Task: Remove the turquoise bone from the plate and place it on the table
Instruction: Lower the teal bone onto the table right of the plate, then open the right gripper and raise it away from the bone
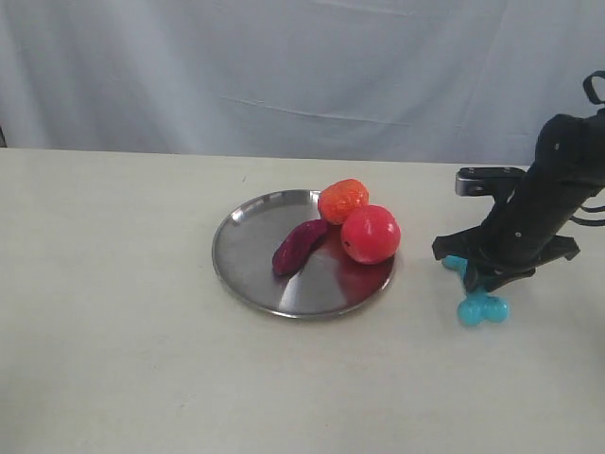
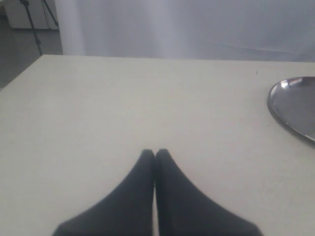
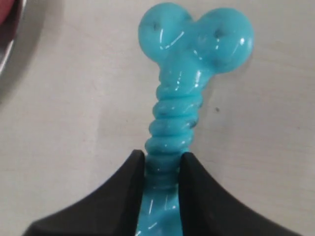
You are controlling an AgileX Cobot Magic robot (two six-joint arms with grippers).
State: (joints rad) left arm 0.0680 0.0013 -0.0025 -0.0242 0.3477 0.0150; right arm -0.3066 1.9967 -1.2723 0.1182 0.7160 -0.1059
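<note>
Hidden under right hand (image 1: 484, 280): turquoise bone (image 1: 483, 308) end; plate (image 2: 295, 110) cropped at edge.

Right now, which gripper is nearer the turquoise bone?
Right gripper. Its fingers grip the turquoise bone by the shaft. The left gripper is shut over the table, seeing only the plate rim, no bone.

The worktop (image 1: 113, 331) lies broad and bare left of the plate (image 1: 241, 270). My left pincer (image 2: 155, 153), tips together, has open room ahead, with only the plate's rim off to one side. On the plate's right part the red round fruit (image 1: 370, 234) and the orange-red fruit (image 1: 342, 200) stand tall, and the purple piece (image 1: 299, 246) lies low beside them. A bare strip separates the plate from the turquoise bone (image 1: 482, 307), whose shaft fills my right pincer (image 1: 484, 282).
</note>
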